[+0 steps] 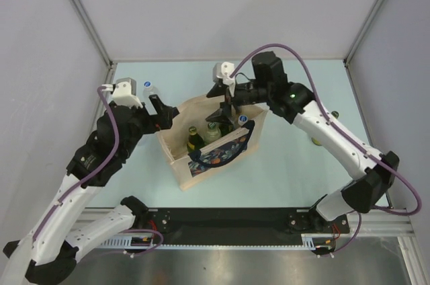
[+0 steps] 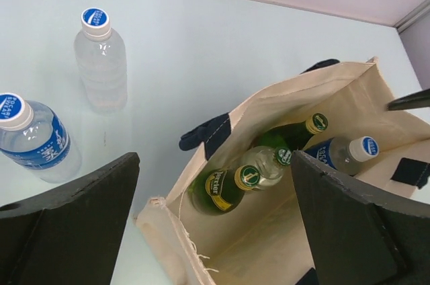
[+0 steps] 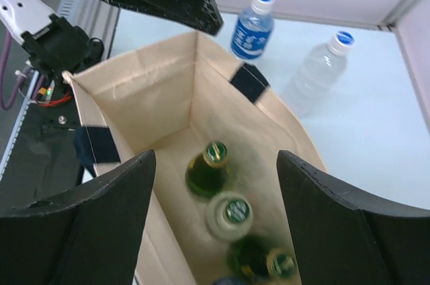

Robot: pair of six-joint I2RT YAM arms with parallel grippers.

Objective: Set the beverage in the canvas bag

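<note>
The canvas bag stands near the middle of the smooth, pale surface. It is a boxy thing of coarse beige weave with frayed threads at one corner and a soft navy handle flopped over its rim. Its mouth faces up. In the top view its long axis runs on a slant from near-left to far-right, with the colourful printed side turned toward my bases. Inside, a row of bottles follows that axis, necks up. There are two glossy green glass bottles, a clear glass one, and at the far-right end a blue-labelled plastic bottle with a white-and-blue cap. My right claw hangs over the open mouth, flat black fingers spread wide, gripping nothing. My left claw is beside the bag's left end, likewise agape and empty. Two ribbed plastic bottles stand upright on the surface just beyond it.
</note>
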